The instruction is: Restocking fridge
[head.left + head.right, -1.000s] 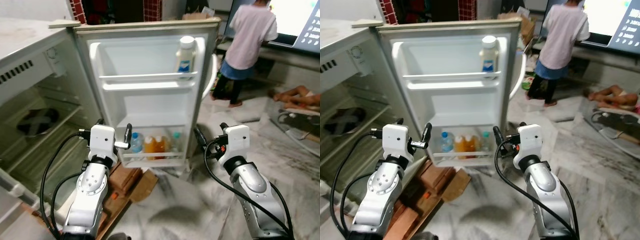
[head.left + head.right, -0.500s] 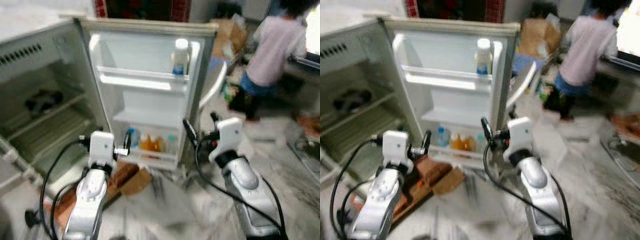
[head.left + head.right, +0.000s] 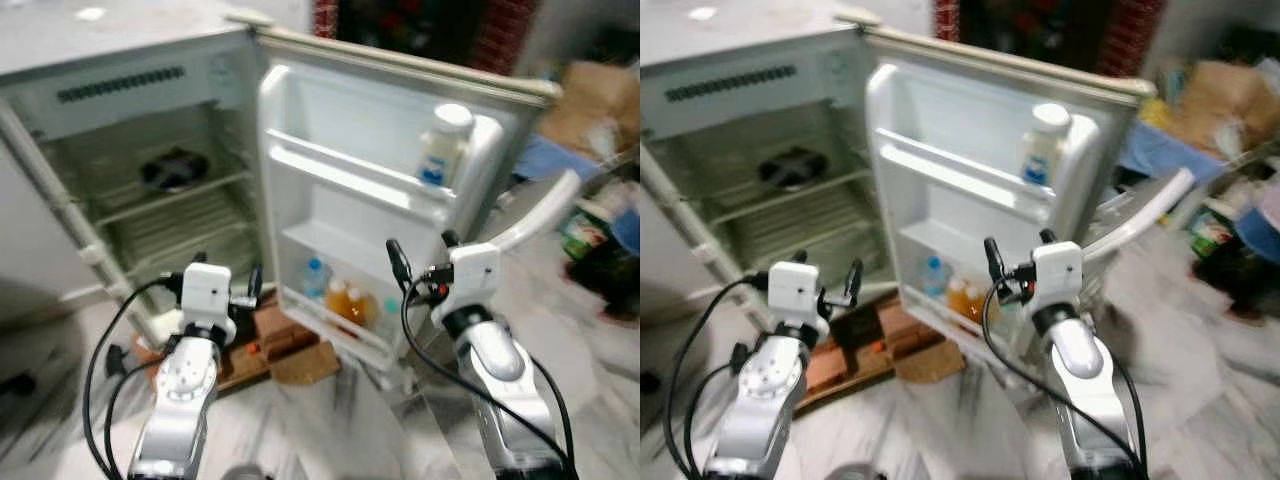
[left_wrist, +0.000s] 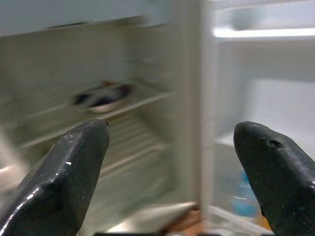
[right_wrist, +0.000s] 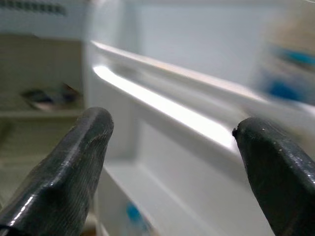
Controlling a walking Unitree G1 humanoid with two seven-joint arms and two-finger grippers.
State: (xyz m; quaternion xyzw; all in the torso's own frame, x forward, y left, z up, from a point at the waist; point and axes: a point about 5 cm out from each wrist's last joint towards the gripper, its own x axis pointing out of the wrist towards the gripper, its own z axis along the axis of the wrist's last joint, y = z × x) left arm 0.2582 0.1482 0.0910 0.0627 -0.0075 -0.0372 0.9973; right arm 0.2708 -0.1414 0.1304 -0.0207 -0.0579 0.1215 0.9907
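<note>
Fridge, upper left, door open: white bottle on upper rack, small bottles on lower. Left gripper and right gripper, centre frame: fingers apart, empty.

Fridge: pale grey-white cabinet, greenish-grey inner walls, white wire shelves.
Fridge door: white inner liner, white shelf rails, cream edge on top.
Bowl on an inner shelf: dark, nearly black.
Bottle, upper door shelf: white body, white cap, blue label.
Water bottle, lower door shelf: clear with blue cap and label.
Juice bottles beside it: orange, white caps.
Left hand: black fingers, white housing, silver arm, black cables.
Right hand: the same colours.
Floor: grey-white marbled pattern.
Wooden boards under the door: reddish brown.
Cardboard next to them: tan.
Cardboard box: brown.
</note>
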